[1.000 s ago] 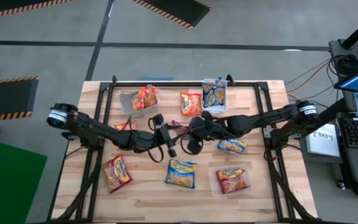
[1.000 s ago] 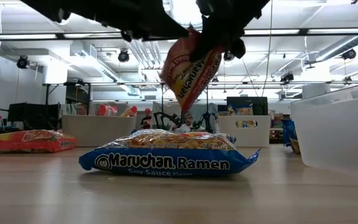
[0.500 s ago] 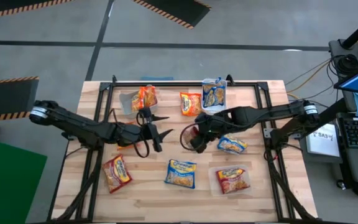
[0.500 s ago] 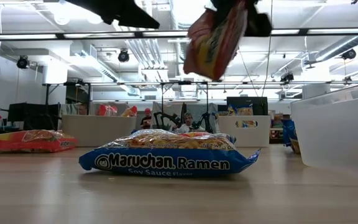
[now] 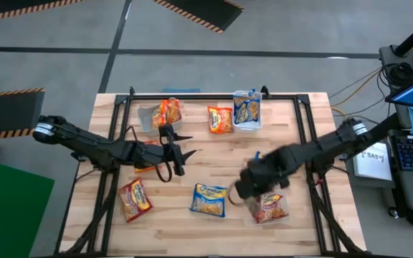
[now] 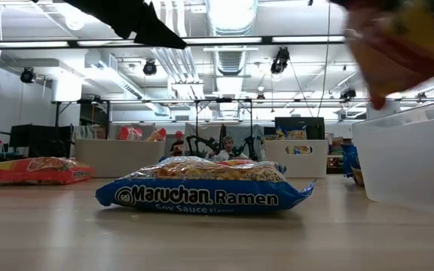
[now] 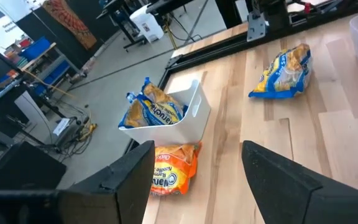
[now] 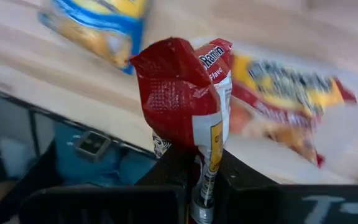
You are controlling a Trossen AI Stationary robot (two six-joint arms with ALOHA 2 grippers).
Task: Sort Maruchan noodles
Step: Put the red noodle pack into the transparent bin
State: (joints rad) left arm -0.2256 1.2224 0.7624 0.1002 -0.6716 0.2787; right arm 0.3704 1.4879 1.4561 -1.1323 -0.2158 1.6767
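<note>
**Ana:** On the left side of the table, the left gripper (image 5: 180, 152) hung with its jaws spread wide and nothing in them, beside an orange packet (image 5: 146, 155) and above a red one (image 5: 134, 198) lying flat.

**Ben:** And further right?

**Ana:** A blue packet (image 5: 209, 200) lay near the front edge; behind it an orange one (image 5: 219, 119) sat beside a white bin (image 5: 247, 111) holding blue. The right gripper (image 5: 244, 188) was clamped on the top seam of a red packet (image 8: 188, 93), over the clear bin (image 5: 267, 208) that already held a red one.

**Ben:** How would such a packet handle?

**Ana:** Light and crinkly, I judged, with a brittle noodle block inside, so the sealed edge seemed the best hold.

**Ben:** Room to move?

**Ana:** Bare wood lay between the arms; the bin sat near the front right corner, leaving little margin there.
</note>
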